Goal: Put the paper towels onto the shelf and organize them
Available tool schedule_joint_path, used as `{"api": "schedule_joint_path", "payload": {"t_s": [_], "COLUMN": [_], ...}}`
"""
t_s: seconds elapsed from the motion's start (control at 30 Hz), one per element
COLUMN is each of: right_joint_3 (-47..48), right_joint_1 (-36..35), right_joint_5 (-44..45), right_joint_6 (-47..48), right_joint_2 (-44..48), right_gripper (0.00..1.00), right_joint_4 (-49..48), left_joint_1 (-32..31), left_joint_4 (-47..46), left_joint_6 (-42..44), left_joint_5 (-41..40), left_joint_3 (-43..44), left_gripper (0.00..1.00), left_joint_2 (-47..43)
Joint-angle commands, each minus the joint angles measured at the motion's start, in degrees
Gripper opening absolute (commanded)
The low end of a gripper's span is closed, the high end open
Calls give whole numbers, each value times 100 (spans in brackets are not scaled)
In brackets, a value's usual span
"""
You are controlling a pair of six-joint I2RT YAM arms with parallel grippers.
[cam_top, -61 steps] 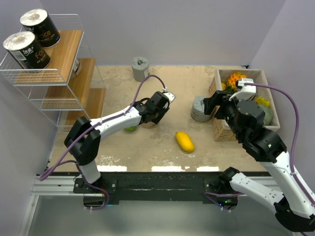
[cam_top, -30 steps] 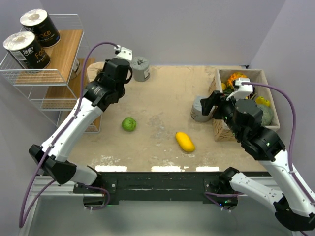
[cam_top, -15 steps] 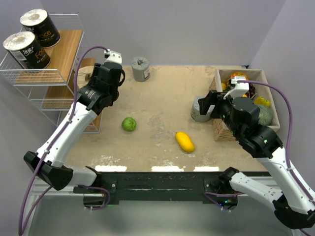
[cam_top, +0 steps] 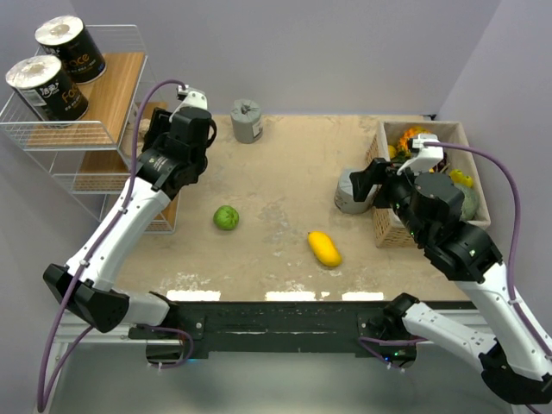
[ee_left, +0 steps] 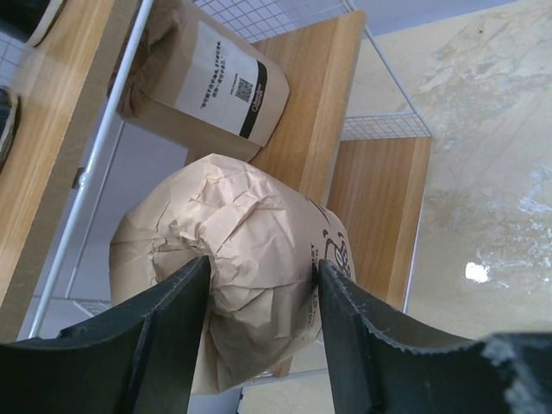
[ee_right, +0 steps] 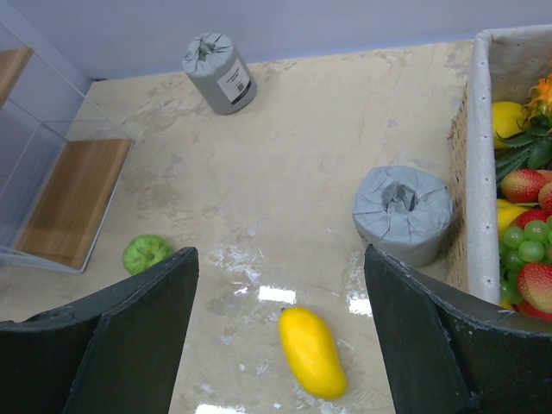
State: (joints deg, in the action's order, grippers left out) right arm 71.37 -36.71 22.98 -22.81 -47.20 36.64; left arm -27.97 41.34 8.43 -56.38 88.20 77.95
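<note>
- The left arm point(cam_top: 121, 228) and right arm point(cam_top: 504, 297) are built of smooth white tubular links, joined by bulky, rounded black joint housings.
- A mauve-grey cable point(cam_top: 153, 89) loops free off each wrist and runs along the arm.
- A small white camera block point(cam_top: 191, 97) caps each wrist.
- The left hand point(ee_left: 259, 272) and right hand point(ee_right: 278, 259) each carry two broad, matte black fingers point(ee_left: 362, 345); one shows a fine saw-tooth edge.
- The black bases point(cam_top: 397, 315) are bolted to a black rail point(cam_top: 276, 328).

We see pale lilac walls point(cam_top: 345, 52) meeting in a corner behind a beige, mottled table point(cam_top: 285, 172) whose glossy surface shows bright reflections.
</note>
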Motion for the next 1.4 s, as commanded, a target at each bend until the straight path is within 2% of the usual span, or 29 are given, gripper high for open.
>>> {"api": "schedule_joint_path", "payload": {"t_s": [0.0,0.17,0.87,1.17,1.27,1.37], "right_joint_3": [193,201,157,140,149,157], "right_joint_1": [6,6,15,6,6,6], "right_joint_5": [40,13,101,57,83,75], "right_joint_6": [92,92,119,110,119,128], "right_joint_2": [62,18,71,44,53,44], "right_gripper": [82,82,82,82,82,82], "right_joint_4": [36,1,18,-8,-17,-26], "left_joint_1": [37,37,-77,-376,-376,-350], "left_joint_4": [-337,-452,-338,-136,-100,5], "left_joint_6": [177,405,370,63,-34,-183], "left_joint_5": [-391,-786,-76,602,523,287], "left_joint_3": [65,188,742,575,338,110], "left_gripper": [60,60,61,45,39,38], "left_joint_2": [1,97,132,264,326,378]}}
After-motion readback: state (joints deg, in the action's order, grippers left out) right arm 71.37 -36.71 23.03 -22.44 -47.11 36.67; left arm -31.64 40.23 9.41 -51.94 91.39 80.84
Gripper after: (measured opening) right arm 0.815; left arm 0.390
